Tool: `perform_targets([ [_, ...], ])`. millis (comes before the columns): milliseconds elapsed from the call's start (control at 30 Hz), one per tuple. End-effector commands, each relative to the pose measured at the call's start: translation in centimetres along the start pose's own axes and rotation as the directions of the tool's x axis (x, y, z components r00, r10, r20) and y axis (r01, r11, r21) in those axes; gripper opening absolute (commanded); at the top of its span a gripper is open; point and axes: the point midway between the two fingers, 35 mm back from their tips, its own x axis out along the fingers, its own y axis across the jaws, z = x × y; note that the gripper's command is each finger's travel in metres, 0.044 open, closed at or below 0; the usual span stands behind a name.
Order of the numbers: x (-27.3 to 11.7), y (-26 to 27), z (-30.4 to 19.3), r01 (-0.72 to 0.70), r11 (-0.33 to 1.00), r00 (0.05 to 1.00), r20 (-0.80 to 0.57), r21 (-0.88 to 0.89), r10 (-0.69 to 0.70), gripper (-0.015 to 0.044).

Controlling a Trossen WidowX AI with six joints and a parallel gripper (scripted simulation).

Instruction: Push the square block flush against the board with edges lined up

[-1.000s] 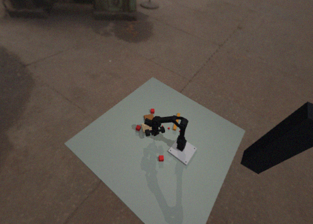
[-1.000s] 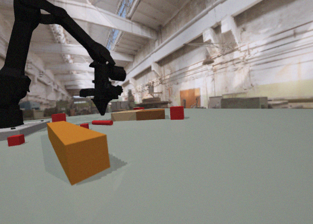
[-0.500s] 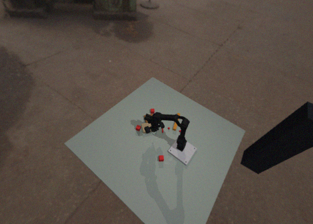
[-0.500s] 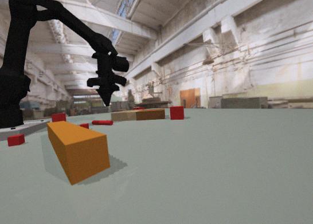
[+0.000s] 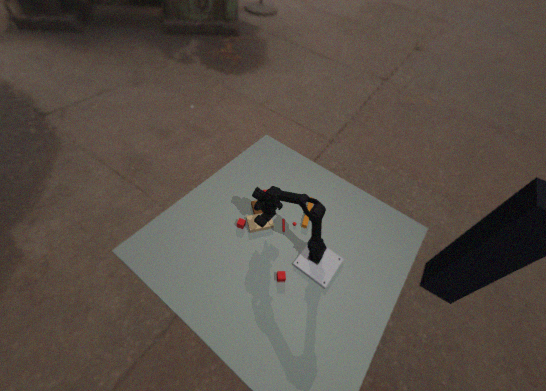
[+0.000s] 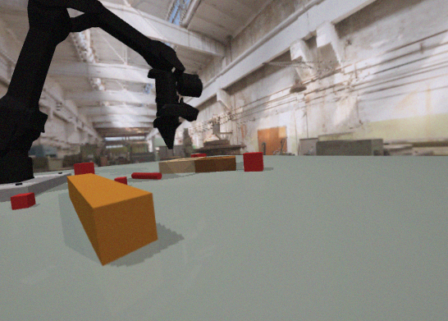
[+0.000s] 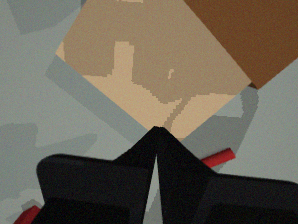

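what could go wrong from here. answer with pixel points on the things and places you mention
The tan piece (image 5: 253, 224) (image 6: 176, 166) (image 7: 145, 85) and brown piece (image 5: 253, 203) (image 6: 217, 164) (image 7: 255, 40) look slightly offset at one corner, so their edges may not count as even.

The closed hand (image 5: 270, 211) (image 6: 171, 147) (image 7: 158, 132) is just above the tan piece; dipping while leaving might nudge it.

Further pushing could hit the nearby red cube (image 5: 241, 223) (image 6: 198, 154).

We're seeing one slab (image 5: 253, 224) (image 6: 177, 166) (image 7: 150, 50) lying right beside another slab (image 6: 215, 163) (image 7: 255, 45) on the bench (image 5: 200, 261) (image 6: 308, 231) (image 7: 20, 90), a bar (image 5: 305, 220) (image 6: 123, 222) lying before them in the exterior view.
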Motion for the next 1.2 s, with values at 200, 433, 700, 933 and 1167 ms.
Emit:
perform_targets([
  [200,-0.1,-3.6,2.4,0.003,0.940,1.000,0.000,-0.342,-0.003,0.0000],
  [433,-0.2,-6.3,3.7,0.005,0.830,1.000,0.000,-0.557,-0.006,0.0000],
  [700,-0.1,-9.7,4.8,0.005,0.647,1.000,-0.001,-0.763,-0.009,0.0000],
  [933,0.0,-12.8,5.5,0.003,0.446,1.000,-0.002,-0.895,-0.011,0.0000],
  [1167,0.1,-13.4,5.6,0.003,0.399,1.000,-0.002,-0.917,-0.012,0.0000],
])
